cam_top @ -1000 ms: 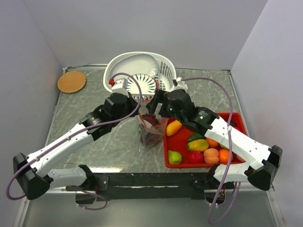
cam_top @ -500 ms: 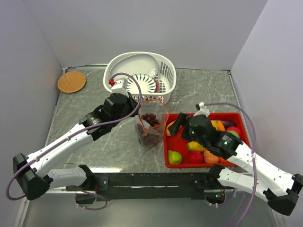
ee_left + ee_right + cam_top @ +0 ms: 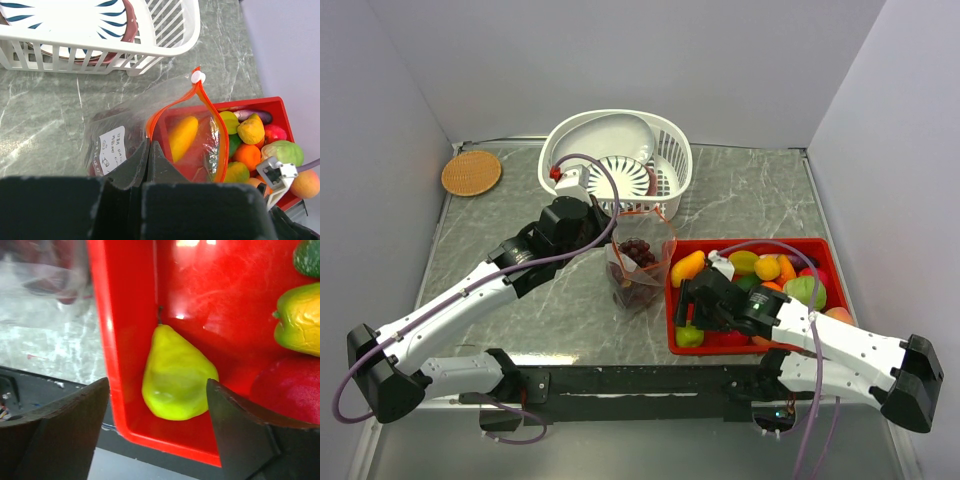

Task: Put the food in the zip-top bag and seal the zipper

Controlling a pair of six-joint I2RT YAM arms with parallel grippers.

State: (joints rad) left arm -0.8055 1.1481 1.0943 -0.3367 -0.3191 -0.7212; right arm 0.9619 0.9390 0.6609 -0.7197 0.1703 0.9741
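The clear zip-top bag (image 3: 642,275) stands open left of the red tray (image 3: 823,247), with purple grapes (image 3: 638,250) inside. Its orange-red zipper (image 3: 214,107) curves around the mouth. My left gripper (image 3: 611,236) is shut on the bag's left rim (image 3: 148,145) and holds it up. My right gripper (image 3: 688,308) is open above the green pear (image 3: 176,375) in the tray's near-left corner, one finger on each side of it, apart from it. The pear also shows in the top view (image 3: 688,336). The mango (image 3: 687,267), lemon (image 3: 767,267) and peach (image 3: 840,316) lie in the tray.
A white slotted basket (image 3: 667,142) with a plate stands behind the bag. A round woven coaster (image 3: 471,172) lies at the far left. The tray's left wall (image 3: 107,340) is close beside my right gripper's left finger. A red fruit (image 3: 292,390) lies right of the pear.
My right gripper has moved from over the bag's mouth back and down to the tray's near-left corner, over the pear. The left gripper and the bag have stayed put.
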